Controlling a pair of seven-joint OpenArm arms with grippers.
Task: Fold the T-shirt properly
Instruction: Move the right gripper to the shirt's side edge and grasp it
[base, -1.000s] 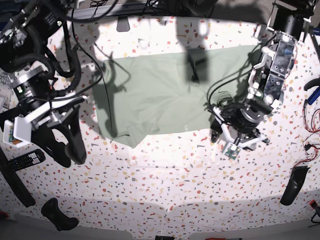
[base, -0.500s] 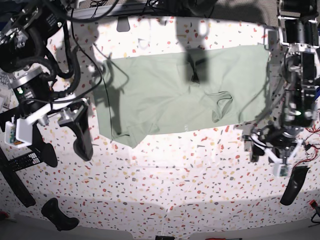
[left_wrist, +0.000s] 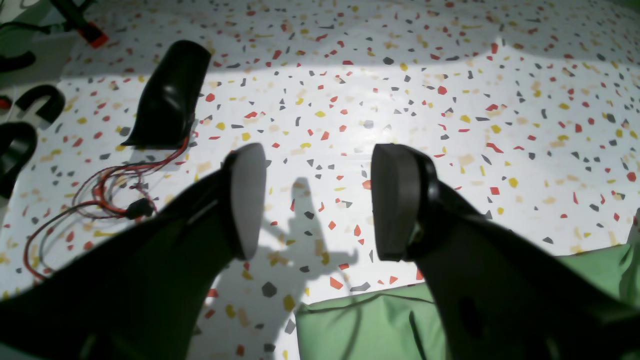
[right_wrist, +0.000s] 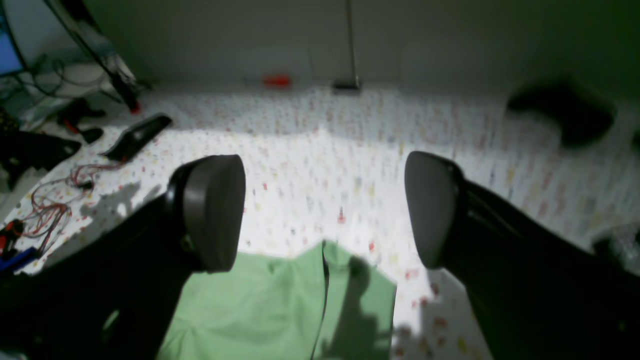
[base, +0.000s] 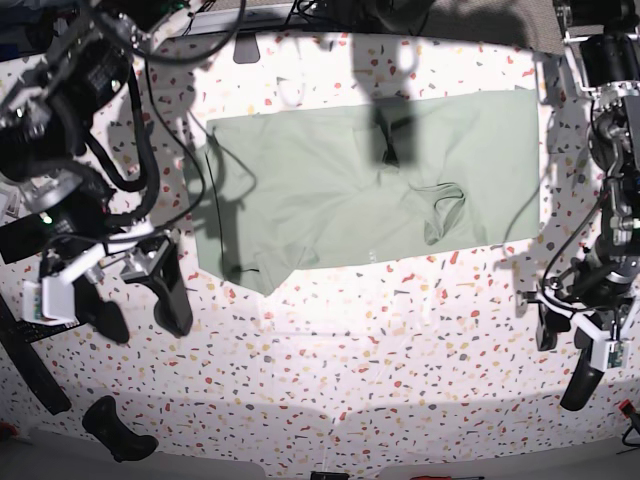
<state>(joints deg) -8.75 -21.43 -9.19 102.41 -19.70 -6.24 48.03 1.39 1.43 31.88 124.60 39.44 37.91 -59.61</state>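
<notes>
Speckled table (base: 330, 350) bears unlabelled T-shirt (base: 370, 185); left tool (base: 570, 340), right tool (base: 140, 300) gape empty

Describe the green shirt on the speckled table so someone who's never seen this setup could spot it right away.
Start with the white terrazzo-speckled table. Spread flat across its far half, between the two robot arms, lies the T-shirt. It is the only large pale sage-green cloth there, while everything around it is small, dark hardware and cables.
</notes>
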